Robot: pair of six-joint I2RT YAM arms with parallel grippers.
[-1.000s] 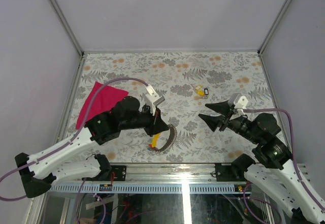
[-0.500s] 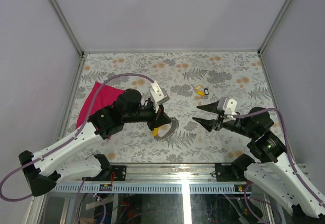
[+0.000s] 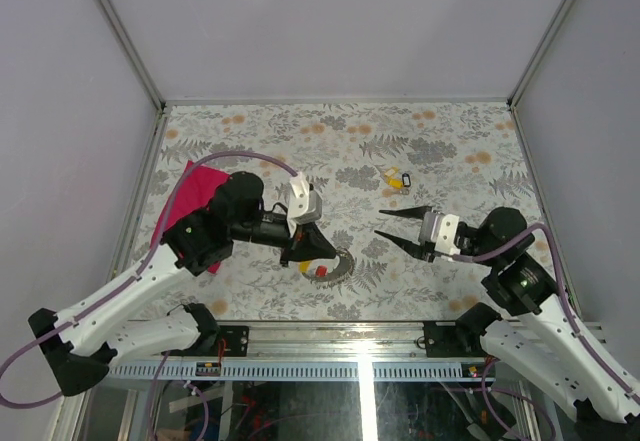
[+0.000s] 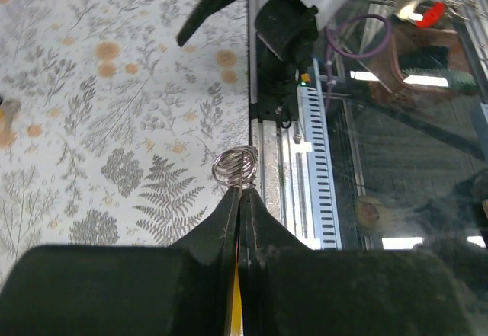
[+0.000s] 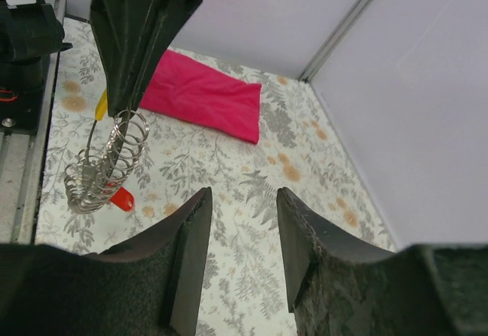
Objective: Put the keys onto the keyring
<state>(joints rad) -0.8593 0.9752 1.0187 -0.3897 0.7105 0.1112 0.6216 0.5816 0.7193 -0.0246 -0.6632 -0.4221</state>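
Far left, pink cloth (image 3: pixel 180 211) flat on the floral table (image 3: pixel 450 141), partly under the left arm. Next, left gripper (image 3: pixel 328 252), fingers pressed tight together, pinching the coiled keyring (image 3: pixel 338 265) by its rim over the table's front centre. Hanging with it, a red key (image 5: pixel 122 197) and a yellow key (image 5: pixel 100 105) — plain from the right wrist and from above. Further back, loose keys (image 3: pixel 397 177) lying apart. Then right gripper (image 3: pixel 388 225), half spread, empty, pointed at the ring — not touching.

A magenta cloth (image 3: pixel 183 199) lies flat at the left of the table (image 3: pixel 450 136), whose cover is printed with grey ferns and orange flowers. Pale walls (image 3: pixel 330 21) enclose the left, right and far sides.
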